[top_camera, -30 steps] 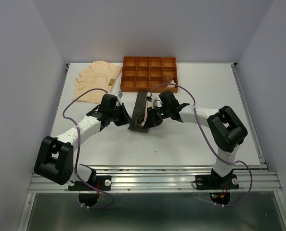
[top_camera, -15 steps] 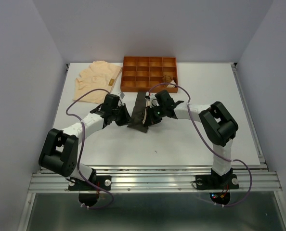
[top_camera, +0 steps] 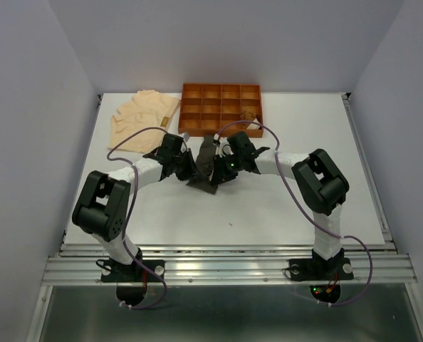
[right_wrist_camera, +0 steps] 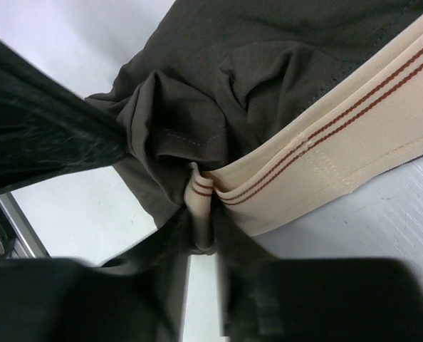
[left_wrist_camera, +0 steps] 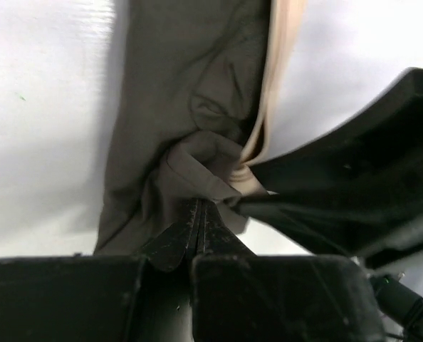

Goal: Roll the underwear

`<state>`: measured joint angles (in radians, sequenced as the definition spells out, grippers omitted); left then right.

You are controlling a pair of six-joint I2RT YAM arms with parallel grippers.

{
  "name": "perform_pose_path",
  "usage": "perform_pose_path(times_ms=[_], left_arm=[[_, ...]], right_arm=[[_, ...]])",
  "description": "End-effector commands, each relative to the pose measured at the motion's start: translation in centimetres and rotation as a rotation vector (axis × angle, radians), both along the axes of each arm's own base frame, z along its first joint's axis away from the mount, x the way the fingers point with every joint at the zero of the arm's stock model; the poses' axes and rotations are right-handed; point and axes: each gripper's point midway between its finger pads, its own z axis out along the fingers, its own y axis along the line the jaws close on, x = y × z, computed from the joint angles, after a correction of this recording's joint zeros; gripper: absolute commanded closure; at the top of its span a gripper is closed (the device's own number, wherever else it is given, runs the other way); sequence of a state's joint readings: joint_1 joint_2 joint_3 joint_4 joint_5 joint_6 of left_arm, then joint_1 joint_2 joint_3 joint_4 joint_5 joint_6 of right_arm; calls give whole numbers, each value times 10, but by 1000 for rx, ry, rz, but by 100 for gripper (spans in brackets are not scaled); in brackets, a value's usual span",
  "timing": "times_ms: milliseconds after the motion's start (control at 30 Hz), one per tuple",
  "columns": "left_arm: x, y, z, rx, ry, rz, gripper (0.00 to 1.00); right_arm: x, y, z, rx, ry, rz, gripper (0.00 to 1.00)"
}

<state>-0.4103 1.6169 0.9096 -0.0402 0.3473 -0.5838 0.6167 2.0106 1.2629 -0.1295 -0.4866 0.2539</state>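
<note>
Dark grey underwear (top_camera: 206, 165): lies bunched at mid-desk, just in front of the orange grid tray (top_camera: 185, 114), pinched at a crumpled fold by the left hand (left_wrist_camera: 199, 210), still clamped on cloth, while the right hand opens to let go of the cream waistband (right_wrist_camera: 340, 157). Risks springing loose or twisting askew if the thin left pinch slips, likelier where the hands crowd together. Rests on a plain white desk (top_camera: 283, 206), pale walls around, peach underwear (top_camera: 140, 115) well apart at the far left.
</note>
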Motion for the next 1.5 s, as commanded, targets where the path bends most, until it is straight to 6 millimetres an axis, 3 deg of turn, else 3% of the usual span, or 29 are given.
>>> perform_pose_path(times_ms=[0, 67, 133, 300, 500, 633, 700, 933, 1233, 1467], left_arm=[[23, 3, -3, 47, -24, 54, 98], [29, 19, -18, 124, 21, 172, 99], [30, 29, -29, 167, 49, 240, 99], [25, 35, -49, 199, 126, 283, 100], [21, 30, -46, 179, 132, 257, 100], [19, 25, -42, 164, 135, 228, 100], [19, 24, -40, 159, 133, 222, 100], [14, 21, -39, 150, 151, 196, 100], [14, 19, -36, 142, 153, 179, 100], [12, 13, -34, 123, 158, 145, 100]], right_arm=[[10, -4, 4, -52, -59, -8, 66], [14, -5, 18, -52, -103, -7, 56], [16, -5, 31, -39, -143, 9, 55], [20, -8, 77, -5, -262, 14, 46], [-3, -14, 88, -21, -367, 128, 40], [-33, 9, 83, -80, -501, 292, 36], [-37, 13, 80, -102, -532, 330, 35], [-28, 31, 64, -170, -600, 371, 34], [-19, 36, 39, -210, -616, 425, 32], [-18, 25, 11, -282, -576, 407, 31]])
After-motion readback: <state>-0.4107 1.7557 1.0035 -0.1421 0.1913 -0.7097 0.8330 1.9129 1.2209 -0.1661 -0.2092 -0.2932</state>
